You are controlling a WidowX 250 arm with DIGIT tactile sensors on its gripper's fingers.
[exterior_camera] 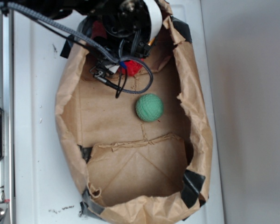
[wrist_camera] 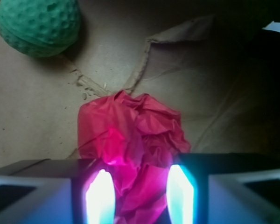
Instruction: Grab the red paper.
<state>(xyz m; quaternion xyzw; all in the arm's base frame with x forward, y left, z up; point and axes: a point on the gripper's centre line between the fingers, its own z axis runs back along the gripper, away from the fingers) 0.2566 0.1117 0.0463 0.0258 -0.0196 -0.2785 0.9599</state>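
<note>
While the arm (exterior_camera: 126, 18) reaches down into the bag (exterior_camera: 196, 116), its pincer (wrist_camera: 140, 193) stands apart astride the red paper (wrist_camera: 135, 135).

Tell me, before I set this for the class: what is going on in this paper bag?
A robot arm has its gripper reaching down into an open brown paper bag on a white surface. The fingers sit on either side of the lower part of a crumpled red paper wad lying on the bag's floor; whether they have closed on it is not clear. A green ball lies untouched nearby, apart from the paper.
</note>
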